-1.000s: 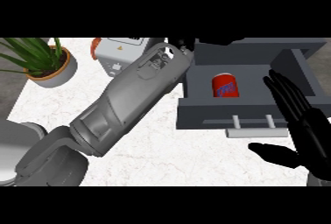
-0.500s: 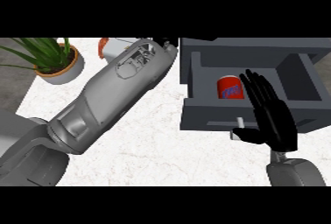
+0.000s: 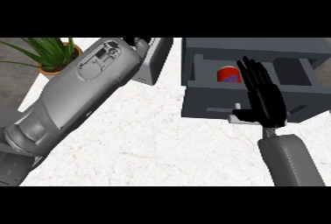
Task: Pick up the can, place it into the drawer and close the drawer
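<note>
One can (image 3: 227,75) lies in the drawer (image 3: 207,99) just beyond the right robot hand (image 3: 268,105).

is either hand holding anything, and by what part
Right hand is open at the drawer front, holding nothing; the can lies inside. Left hand: cannot tell.

A white marbled worktop (image 3: 161,144) filled most of the view. At its far left corner stood a potted plant (image 3: 45,49), long green leaves in a brownish pot. Further right sat a pale grey boxy appliance (image 3: 155,61), partly hidden.
</note>
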Robot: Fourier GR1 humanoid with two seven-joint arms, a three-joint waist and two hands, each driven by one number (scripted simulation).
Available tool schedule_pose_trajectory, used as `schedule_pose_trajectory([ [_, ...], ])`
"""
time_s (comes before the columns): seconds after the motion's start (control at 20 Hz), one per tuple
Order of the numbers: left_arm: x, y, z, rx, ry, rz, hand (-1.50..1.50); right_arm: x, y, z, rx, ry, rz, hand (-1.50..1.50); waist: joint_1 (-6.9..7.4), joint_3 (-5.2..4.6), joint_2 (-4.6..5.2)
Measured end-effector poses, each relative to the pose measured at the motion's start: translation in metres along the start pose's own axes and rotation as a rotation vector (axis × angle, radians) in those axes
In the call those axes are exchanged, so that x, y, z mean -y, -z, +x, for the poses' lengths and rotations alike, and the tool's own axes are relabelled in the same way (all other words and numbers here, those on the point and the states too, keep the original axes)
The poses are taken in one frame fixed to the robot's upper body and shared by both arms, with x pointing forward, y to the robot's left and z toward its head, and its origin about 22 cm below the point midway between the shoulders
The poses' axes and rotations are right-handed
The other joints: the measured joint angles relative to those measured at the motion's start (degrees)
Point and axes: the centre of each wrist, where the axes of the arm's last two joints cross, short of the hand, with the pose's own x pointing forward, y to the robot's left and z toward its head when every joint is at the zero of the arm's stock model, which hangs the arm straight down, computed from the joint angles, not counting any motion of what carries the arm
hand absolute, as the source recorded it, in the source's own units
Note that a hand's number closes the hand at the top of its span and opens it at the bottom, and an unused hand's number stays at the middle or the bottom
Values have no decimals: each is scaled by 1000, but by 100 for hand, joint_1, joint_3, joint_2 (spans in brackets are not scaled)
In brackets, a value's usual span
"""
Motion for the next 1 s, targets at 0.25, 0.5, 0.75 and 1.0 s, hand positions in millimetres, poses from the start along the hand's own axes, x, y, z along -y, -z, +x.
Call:
schedule_pose_trajectory([
  [0.25, -22, 0, 6, -7, 5, -5, -150, -12, 19, -9, -9, -65, -28, -150, 59, -20, 1],
  [0.5, -32, -9, -2, -24, 9, -12, -150, -20, 38, -15, -31, -99, -77, -150, 108, -9, 26],
  [0.75, -48, -15, -9, -34, 12, -14, -150, -27, 60, -19, -62, -115, -119, -150, 137, 27, 85],
  [1.0, -61, -23, -16, -44, 19, -21, -150, -29, 83, -19, -90, -113, -129, -150, 137, 66, 135],
])
